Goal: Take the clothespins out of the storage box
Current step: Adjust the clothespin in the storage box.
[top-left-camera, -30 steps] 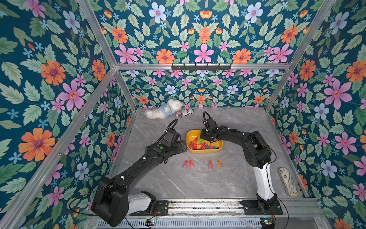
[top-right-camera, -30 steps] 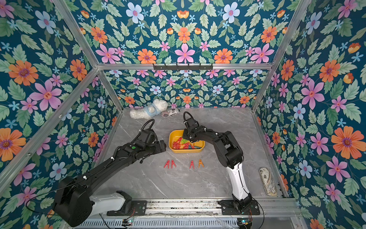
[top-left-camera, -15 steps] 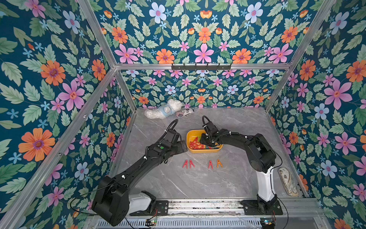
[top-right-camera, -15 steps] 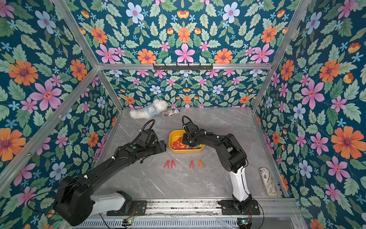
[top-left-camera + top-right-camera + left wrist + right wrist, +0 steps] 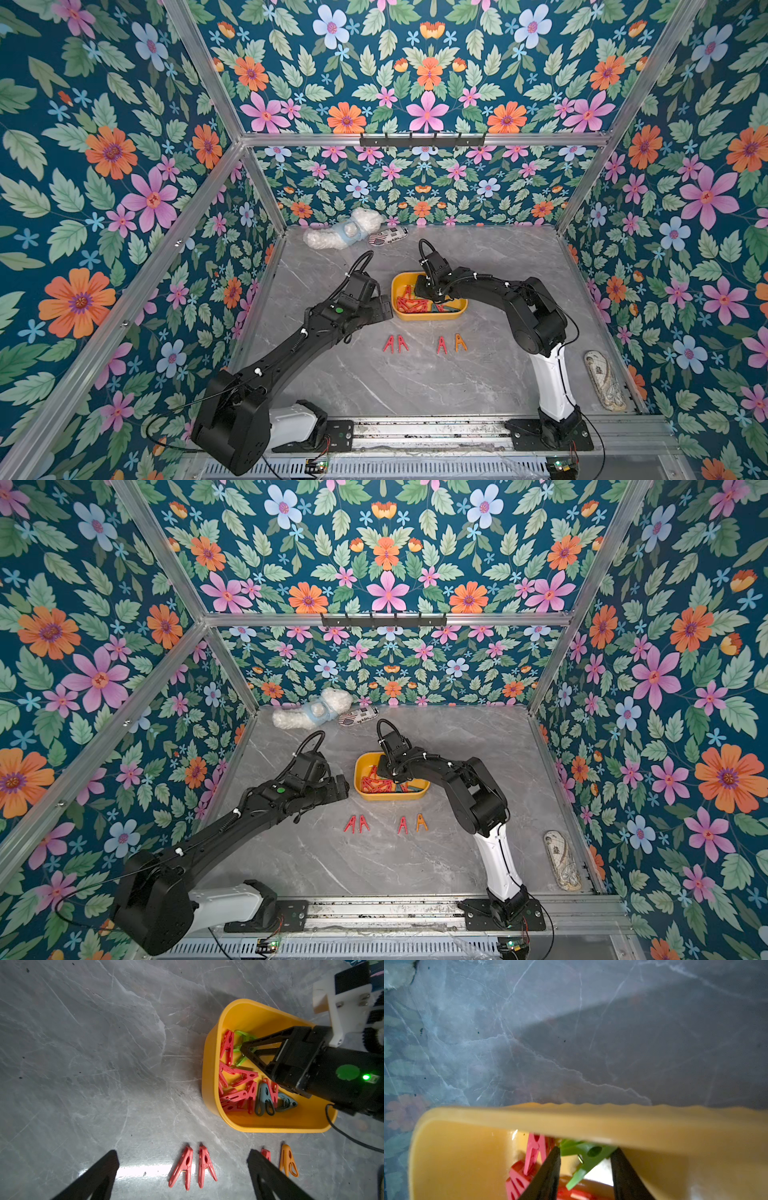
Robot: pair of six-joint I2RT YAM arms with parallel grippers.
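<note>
Right pincer (image 5: pixel 243 1049) sits part open around the green clothespin (image 5: pixel 591 1151) in the storage box (image 5: pixel 209 1076), not yet pinching it; left pincer (image 5: pixel 182 1154) sits spread.

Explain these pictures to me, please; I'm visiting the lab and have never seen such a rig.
Two black robot arms stand at a grey table inside a flowered booth. Both top views look down from overhead; each wrist view rides on an arm. The right claw reaches into the yellow storage box and holds its fingers part open around a green clothespin; more pins, mostly red, lie inside. The left claw hangs open and empty beside the box. Three red clothespins and an orange clothespin lie in a row on the table.
</note>
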